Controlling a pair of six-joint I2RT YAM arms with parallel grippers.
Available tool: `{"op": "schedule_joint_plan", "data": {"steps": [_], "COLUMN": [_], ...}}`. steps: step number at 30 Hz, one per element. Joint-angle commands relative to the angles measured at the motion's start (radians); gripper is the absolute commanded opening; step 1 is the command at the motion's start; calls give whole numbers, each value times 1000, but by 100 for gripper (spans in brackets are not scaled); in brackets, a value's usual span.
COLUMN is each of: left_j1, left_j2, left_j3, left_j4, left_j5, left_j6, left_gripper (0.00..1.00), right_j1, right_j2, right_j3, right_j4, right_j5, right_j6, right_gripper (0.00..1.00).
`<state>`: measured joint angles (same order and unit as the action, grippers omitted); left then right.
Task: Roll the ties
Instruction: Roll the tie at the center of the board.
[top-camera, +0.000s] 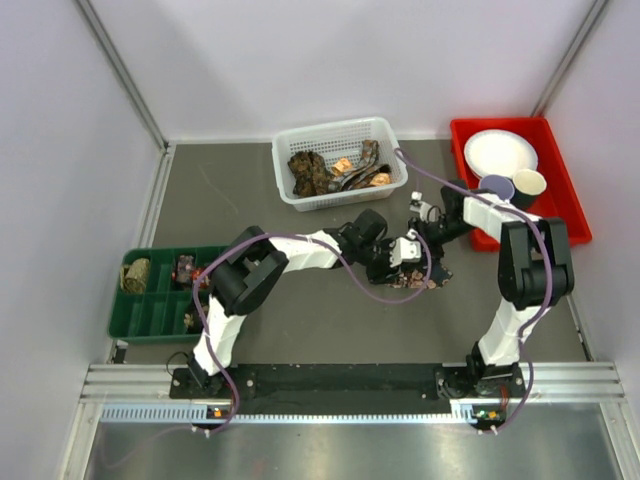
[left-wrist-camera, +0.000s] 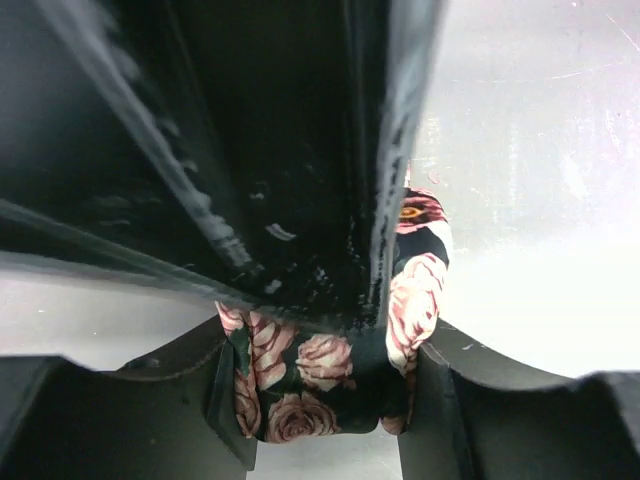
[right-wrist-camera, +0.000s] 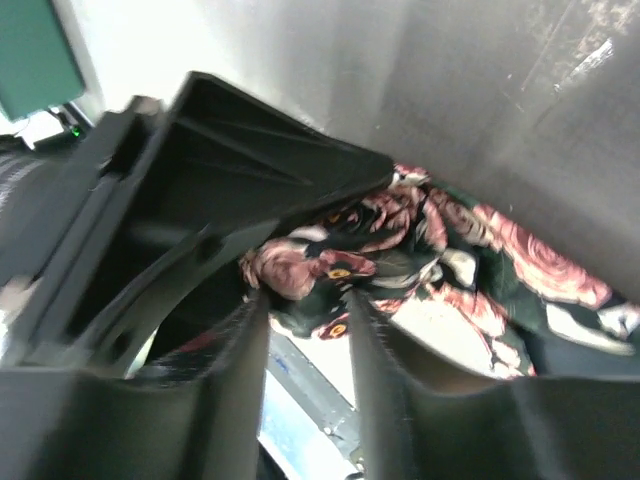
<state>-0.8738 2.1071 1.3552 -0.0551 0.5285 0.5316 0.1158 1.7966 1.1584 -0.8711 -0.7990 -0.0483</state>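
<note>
Rolling is looking partway done: at least 2 coiled ties (top-camera: 136, 275) are sitting in the green tray (top-camera: 150, 320) at the left of the top view, while loose ties (top-camera: 330, 172) are waiting in the white basket (top-camera: 290, 195) at upper centre. At mid-frame we are working a rose-print tie (right-wrist-camera: 470, 260), with our left gripper (left-wrist-camera: 325, 400) clamping it and our right gripper (right-wrist-camera: 305, 330) closing on its edge.

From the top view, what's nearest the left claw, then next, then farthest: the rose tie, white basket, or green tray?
1. Rose tie, held in the left claw.
2. White basket, toward the back.
3. Green tray, far left edge.
</note>
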Motion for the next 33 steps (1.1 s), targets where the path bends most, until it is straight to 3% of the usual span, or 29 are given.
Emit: {"op": "schedule_joint_plan", "data": {"steps": [1, 3, 8, 13, 23, 28, 32, 33], "left_j1": [2, 4, 28, 65, 56, 29, 19, 19], "left_j2": [125, 125, 93, 38, 96, 136, 146, 134], "left_j3": [-53, -50, -106, -200, -219, -225, -219, -211], "left_j4": [-318, -316, -177, 124, 633, 747, 716, 642], "left_j5": [-153, -109, 39, 197, 300, 331, 317, 309], "left_j6": [31, 33, -1, -77, -338, -369, -363, -348], "left_gripper": [44, 53, 68, 77, 77, 77, 59, 54], "right_j1": [30, 30, 28, 30, 61, 65, 67, 67], "right_j2": [50, 66, 72, 87, 118, 133, 136, 133], "right_j3": [-6, -8, 0, 27, 38, 41, 44, 44], "right_j4": [20, 26, 55, 50, 60, 64, 66, 64], "right_j5": [113, 176, 346, 467, 547, 570, 560, 548], "right_j6": [-15, -18, -18, -36, -44, -47, -51, -51], "right_gripper": [19, 0, 0, 0, 0, 0, 0, 0]}}
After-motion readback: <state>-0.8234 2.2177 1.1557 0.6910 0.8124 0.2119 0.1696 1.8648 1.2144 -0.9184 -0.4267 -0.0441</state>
